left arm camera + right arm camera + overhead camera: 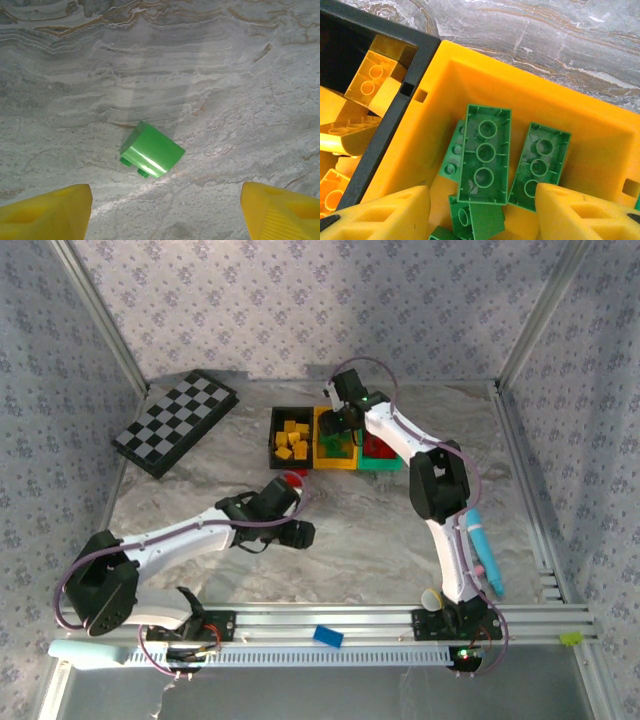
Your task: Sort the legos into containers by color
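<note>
A green lego (151,150) lies on its side on the marble table, just ahead of my open left gripper (166,196) and not between its yellow fingers (50,210). From above, the left gripper (291,490) hangs near a red lego (292,478). My right gripper (482,192) stands open over the yellow-orange container (440,90). Several green legos (485,152) lie loose in that container and touch neither pad. The black container (275,425) holds yellow legos (370,80), and the green container (382,464) holds red ones. The right gripper (338,430) sits above the middle bin.
A black-and-white checkered board (177,423) lies at the back left. A blue brick (328,636) rests on the near rail, and a light-blue object (485,550) lies beside the right arm. Aluminium frame posts and patterned walls close in the table.
</note>
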### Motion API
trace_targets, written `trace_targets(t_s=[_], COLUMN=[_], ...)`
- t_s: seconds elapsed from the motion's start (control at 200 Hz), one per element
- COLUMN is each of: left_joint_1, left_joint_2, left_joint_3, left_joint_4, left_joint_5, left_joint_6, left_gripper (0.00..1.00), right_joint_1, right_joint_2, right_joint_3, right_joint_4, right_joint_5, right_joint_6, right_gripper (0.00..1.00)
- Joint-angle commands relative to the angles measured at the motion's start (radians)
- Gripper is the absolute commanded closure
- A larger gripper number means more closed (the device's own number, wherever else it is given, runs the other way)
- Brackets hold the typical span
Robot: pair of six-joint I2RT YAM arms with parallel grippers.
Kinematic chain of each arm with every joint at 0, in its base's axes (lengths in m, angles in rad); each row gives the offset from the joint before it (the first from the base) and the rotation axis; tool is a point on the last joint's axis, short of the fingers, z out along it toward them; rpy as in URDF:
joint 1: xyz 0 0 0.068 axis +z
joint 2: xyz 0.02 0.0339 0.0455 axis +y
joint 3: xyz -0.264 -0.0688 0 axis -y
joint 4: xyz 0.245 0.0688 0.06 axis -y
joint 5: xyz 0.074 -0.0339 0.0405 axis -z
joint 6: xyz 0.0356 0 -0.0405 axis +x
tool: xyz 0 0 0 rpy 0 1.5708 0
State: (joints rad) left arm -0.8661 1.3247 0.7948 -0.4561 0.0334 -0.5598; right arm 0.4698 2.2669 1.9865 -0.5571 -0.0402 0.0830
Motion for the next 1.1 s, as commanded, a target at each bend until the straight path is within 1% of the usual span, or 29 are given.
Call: trace_targets(t_s=[0.0, 0.295, 0.395, 0.62, 0.76, 0.935, 1.099], left_joint_1=[-0.007, -0.007, -0.007, -0.007, -0.019, -0.024, -0.024], left_joint_2=[-0.029, -0.047, -0.035, 0.049, 0.117, 0.153, 0.194], left_joint_3=[0.001, -0.013, -0.007, 0.003, 0.024, 0.042, 0.054], left_joint_4=[-0.003, 0.011, 0.021, 0.047, 0.042, 0.037, 0.029], left_joint_5=[-0.038, -0.050, -0.038, 0.011, 0.013, -0.016, -0.013], left_joint_6=[-0.015, -0.028, -0.029, -0.035, -0.034, -0.023, -0.011], left_gripper=[0.22, 0.21, 0.21, 0.23, 0.25, 0.28, 0.31], right_joint_1=[0.010, 0.014, 0.022, 0.061, 0.081, 0.093, 0.099], right_joint_2=[-0.087, -0.193, -0.258, -0.412, -0.497, -0.547, -0.584], right_joint_3=[-0.035, -0.155, -0.237, -0.442, -0.582, -0.673, -0.730], right_joint_4=[-0.009, 0.020, 0.049, 0.101, 0.170, 0.199, 0.218], right_joint_5=[-0.007, -0.008, -0.016, 0.021, 0.046, 0.062, 0.079], right_joint_6=[0.006, 0.015, 0.025, 0.030, 0.040, 0.043, 0.043], right_gripper=[0.40, 0.40, 0.40, 0.40, 0.40, 0.40, 0.40])
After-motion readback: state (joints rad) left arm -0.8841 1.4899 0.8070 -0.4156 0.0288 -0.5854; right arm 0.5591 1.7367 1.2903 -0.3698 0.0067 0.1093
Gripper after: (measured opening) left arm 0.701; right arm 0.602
